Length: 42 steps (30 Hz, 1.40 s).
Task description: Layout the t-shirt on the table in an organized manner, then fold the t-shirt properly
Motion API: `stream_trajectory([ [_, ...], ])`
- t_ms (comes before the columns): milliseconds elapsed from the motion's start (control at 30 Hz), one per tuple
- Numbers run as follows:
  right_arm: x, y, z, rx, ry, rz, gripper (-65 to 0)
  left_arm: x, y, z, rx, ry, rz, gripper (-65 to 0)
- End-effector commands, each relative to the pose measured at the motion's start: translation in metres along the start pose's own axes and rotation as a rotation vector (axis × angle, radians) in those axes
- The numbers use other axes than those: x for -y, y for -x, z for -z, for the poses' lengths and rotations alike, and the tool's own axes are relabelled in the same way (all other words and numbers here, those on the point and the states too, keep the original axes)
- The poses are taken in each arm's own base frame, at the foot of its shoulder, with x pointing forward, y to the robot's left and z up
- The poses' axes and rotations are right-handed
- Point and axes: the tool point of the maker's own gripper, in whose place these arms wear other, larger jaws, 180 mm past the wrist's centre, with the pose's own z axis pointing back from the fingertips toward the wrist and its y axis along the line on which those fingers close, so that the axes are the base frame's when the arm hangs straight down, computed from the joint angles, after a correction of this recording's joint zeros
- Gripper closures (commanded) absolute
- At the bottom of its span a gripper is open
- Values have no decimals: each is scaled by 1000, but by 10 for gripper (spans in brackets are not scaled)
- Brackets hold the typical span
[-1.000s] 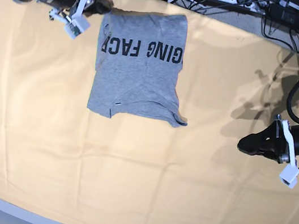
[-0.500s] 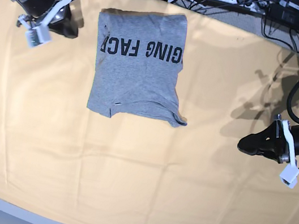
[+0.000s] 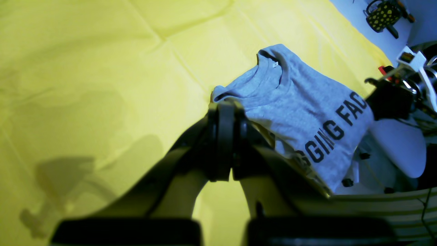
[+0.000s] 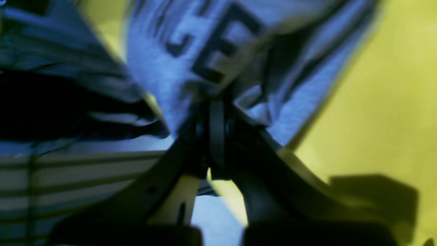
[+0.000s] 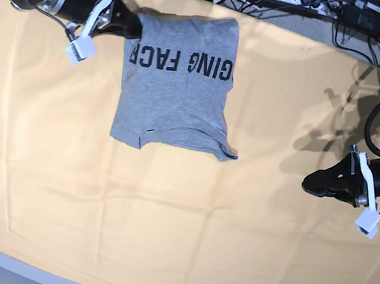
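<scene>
Table (image 5: pixel 163 218): base shows whole t-shirt (image 5: pixel 178 82); right wrist only blurred lettering.

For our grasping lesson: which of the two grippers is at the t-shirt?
The right gripper, at the t-shirt's lettered far corner; the left gripper hangs over bare table.

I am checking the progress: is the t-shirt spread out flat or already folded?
Folded. The t-shirt lies as a narrow rectangle on the table, no sleeves stick out, and its lettering is cut off at both side edges.
</scene>
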Motion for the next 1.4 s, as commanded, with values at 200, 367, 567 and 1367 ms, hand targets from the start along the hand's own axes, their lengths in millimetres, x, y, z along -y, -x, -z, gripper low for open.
stream_trajectory([
  [200, -21, -5, -3, 51, -96, 16, 0, 1, -18, -8, 42, -3, 39, 0],
  [367, -17, 7, -5, 14, -62, 30, 0, 1, -18, -8, 43, -2, 39, 0],
  [567, 3, -32, -30, 118, 52, -60, 0, 1, -18, -8, 42, -4, 27, 0],
  [1367, -28, 50, -138, -44, 369, 107, 0, 186, 108, -38, -296, 109, 94, 0],
])
